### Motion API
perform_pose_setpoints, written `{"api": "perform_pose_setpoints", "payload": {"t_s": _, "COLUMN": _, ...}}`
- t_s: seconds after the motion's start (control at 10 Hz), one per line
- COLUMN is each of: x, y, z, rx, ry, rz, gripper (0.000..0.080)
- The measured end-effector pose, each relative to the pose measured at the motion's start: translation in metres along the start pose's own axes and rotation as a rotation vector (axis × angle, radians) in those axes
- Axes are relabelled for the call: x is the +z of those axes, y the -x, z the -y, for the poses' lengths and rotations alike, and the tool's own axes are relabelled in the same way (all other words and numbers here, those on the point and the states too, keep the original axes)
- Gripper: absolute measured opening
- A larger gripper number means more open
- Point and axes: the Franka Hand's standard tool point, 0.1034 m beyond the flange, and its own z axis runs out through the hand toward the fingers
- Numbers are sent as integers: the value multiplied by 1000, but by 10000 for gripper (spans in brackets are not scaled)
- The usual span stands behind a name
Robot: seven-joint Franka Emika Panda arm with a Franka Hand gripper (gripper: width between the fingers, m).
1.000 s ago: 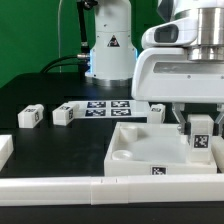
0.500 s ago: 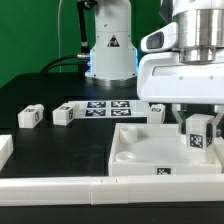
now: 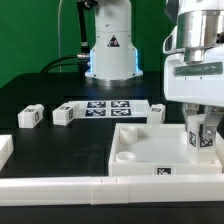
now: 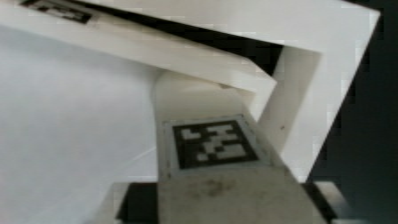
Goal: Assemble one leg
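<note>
End effector (image 3: 201,137) clamped on small white tagged plastic leg block (image 3: 200,139), over large white square rimmed panel (image 3: 140,150), black tabletop (image 3: 60,140)

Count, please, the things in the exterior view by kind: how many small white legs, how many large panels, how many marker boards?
Legs: 4, namely one in the claw over the panel, two loose at the exterior view's left, and one beside the marker board.
Large white panel with raised rim: 1.
Marker board: 1.
Total: 6.
</note>
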Motion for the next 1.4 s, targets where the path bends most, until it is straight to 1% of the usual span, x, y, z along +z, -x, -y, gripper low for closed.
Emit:
{"api": "perform_pose_setpoints", "payload": {"t_s": 0.2, "x": -1, "y": -5, "z": 1, "rx": 54, "ry": 0, "rz": -1, "gripper": 304}}
{"api": "perform_pose_setpoints", "payload": {"t_s": 0.3, "x": -1, "y": -5, "z": 1, "rx": 59, "ry": 0, "rz": -1, "gripper": 334}}
{"api": "perform_pose_setpoints", "payload": {"t_s": 0.4, "x": 0, "y": -5, "z": 1, "rx": 53, "ry": 0, "rz": -1, "gripper": 470}}
{"api": "perform_pose_setpoints", "payload": {"t_s": 0.5, "x": -1, "y": -5, "z": 1, "rx": 9, "ry": -2, "rz": -2, "gripper": 470}}
{"api": "perform_pose_setpoints", "payload": {"t_s": 0.6, "x": -2, "y": -5, "z": 3, "rx": -72, "ry": -13, "rz": -6, "gripper": 607}}
{"api": "perform_pose_setpoints", "payload": {"t_s": 0.7, "x": -2, "y": -5, "z": 3, "rx": -207, "ry": -20, "rz": -10, "gripper": 636}}
{"api": "perform_pose_setpoints", "payload": {"t_s": 0.8, "x": -2, "y": -7, "z": 4, "rx": -351, "ry": -28, "rz": -16, "gripper": 636}}
{"api": "perform_pose_setpoints", "payload": {"t_s": 0.9, "x": -2, "y": -5, "z": 5, "rx": -534, "ry": -30, "rz": -22, "gripper": 647}}
{"api": "perform_pose_setpoints", "payload": {"t_s": 1.2, "x": -3, "y": 4, "z": 6, "rx": -892, "ry": -32, "rz": -37, "gripper": 648}}
{"api": "perform_pose_setpoints", "payload": {"t_s": 1.3, "x": -3, "y": 4, "z": 6, "rx": -962, "ry": -30, "rz": -39, "gripper": 648}}
{"api": "perform_pose_setpoints", "payload": {"t_s": 1.4, "x": -3, "y": 4, "z": 7, "rx": -1093, "ry": -23, "rz": -47, "gripper": 648}}
